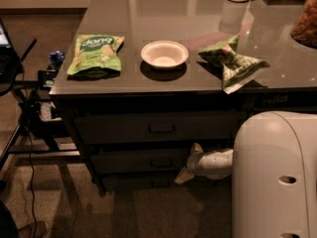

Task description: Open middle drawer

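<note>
The middle drawer [128, 161] sits under the bench [148, 14], in the lower centre of the frame. It lies between a taller drawer front [119, 129] above it and a slimmer one [130, 183] below it. Its long axis runs left to right across the picture, and its dark front faces the lower edge of the frame. A small rectangular pull handle [161, 162] lies level at the middle of the front, its long side also running left to right. The front looks about in line with the two fronts next to it; I cannot tell whether there is a gap.

The tool [188, 162] hangs in front of the right end of this drawer, just right of the handle. It comes in from the right on a pale arm [217, 162] that reaches out of the white robot body [275, 177] in the lower right. Its two pale fingers [196, 148] are spread wide, one tip up and one tip down. Nothing is held between them, and they are not around the handle.

On the bench top lie a green snack bag [96, 53] at the left, a white bowl [164, 54] in the middle and a crumpled green packet [233, 63] at the right.
</note>
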{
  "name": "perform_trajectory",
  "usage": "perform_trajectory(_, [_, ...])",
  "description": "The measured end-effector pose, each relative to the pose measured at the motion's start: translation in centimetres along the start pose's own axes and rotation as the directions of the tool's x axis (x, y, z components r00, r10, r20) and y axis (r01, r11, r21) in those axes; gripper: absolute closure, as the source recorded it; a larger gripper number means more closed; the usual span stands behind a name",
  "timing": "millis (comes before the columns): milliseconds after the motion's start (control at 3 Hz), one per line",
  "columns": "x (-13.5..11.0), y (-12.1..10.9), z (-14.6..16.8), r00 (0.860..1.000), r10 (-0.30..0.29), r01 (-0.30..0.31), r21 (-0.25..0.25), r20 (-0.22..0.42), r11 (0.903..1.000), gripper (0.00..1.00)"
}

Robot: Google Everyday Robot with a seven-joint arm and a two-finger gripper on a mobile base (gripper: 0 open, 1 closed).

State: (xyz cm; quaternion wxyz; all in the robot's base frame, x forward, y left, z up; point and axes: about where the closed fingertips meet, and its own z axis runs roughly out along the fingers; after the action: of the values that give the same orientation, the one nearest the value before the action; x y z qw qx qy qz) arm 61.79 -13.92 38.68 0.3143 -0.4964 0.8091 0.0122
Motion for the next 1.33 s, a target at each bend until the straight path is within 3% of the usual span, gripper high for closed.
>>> perform_trajectory(1333, [-0.01, 0.12, 0.18, 1.0, 0.001, -0.001, -0.003, -0.001, 1.0, 0.0])
